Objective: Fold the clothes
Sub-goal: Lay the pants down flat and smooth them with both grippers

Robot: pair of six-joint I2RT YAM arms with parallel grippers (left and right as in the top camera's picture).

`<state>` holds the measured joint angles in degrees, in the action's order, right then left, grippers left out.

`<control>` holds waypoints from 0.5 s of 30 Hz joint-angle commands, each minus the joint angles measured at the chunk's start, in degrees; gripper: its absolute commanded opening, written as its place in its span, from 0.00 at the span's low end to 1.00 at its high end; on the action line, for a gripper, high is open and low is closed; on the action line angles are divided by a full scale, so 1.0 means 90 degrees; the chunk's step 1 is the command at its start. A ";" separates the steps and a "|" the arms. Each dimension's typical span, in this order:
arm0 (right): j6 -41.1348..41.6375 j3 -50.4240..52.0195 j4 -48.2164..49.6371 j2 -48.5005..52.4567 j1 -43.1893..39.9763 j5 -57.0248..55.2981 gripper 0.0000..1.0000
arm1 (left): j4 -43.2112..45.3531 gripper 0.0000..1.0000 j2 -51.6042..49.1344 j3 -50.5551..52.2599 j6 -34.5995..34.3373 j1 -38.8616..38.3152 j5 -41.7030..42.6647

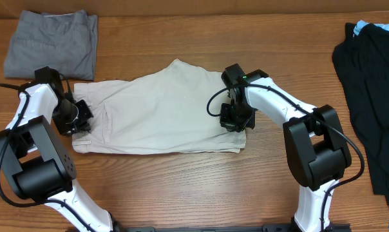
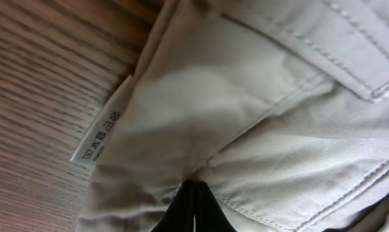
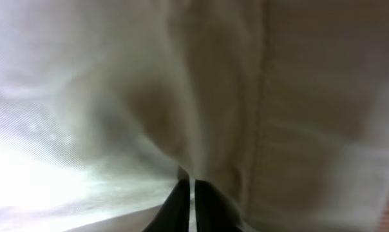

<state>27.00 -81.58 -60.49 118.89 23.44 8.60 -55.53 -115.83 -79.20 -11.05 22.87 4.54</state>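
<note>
Cotton of the khaki shorts (image 1: 156, 109) looks soft, light, floppy; left fingers (image 2: 192, 207) pinch its nine-o'clock edge, right fingers (image 3: 190, 205) its three-o'clock edge; seams should grip best.

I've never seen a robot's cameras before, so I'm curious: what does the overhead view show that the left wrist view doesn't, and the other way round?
Only overhead: the grey shorts, the black garment, the right gripper and the whole outline of the khaki shorts. Only left wrist: the small white tag and seam stitching. Both: the khaki shorts, the wooden table and the left gripper at the shorts' edge.
</note>
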 commanded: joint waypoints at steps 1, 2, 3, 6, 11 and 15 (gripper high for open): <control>0.0282 0.0095 -0.0160 0.0053 -0.0155 -0.1112 0.04 | -0.0022 0.04 -0.0121 -0.0002 -0.0226 0.0425 -0.0780; 0.0398 0.0075 -0.0180 0.0041 -0.0187 -0.1115 0.04 | -0.0119 0.04 -0.0112 -0.0080 -0.0228 0.0464 -0.0733; 0.0520 0.0032 -0.0202 0.0012 -0.0226 -0.1115 0.04 | -0.0209 0.04 -0.0092 -0.0172 -0.0228 0.0478 -0.0678; 0.0656 -0.0160 -0.0279 -0.0175 -0.0340 -0.1115 0.04 | -0.0457 0.04 0.0104 -0.0537 -0.0228 0.0469 -0.0483; 0.0670 -0.0639 -0.0534 -0.0826 -0.0585 -0.1117 0.09 | -0.0891 0.04 0.0738 -0.1151 -0.0226 0.0335 -0.0138; 0.0619 -0.0979 -0.0750 -0.1345 -0.0799 -0.1120 0.79 | -0.1025 0.35 0.1275 -0.1350 -0.0182 0.0313 -0.0046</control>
<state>32.38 -86.48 -66.72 113.32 17.06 0.60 -64.38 -110.08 -88.73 -12.12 25.96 3.62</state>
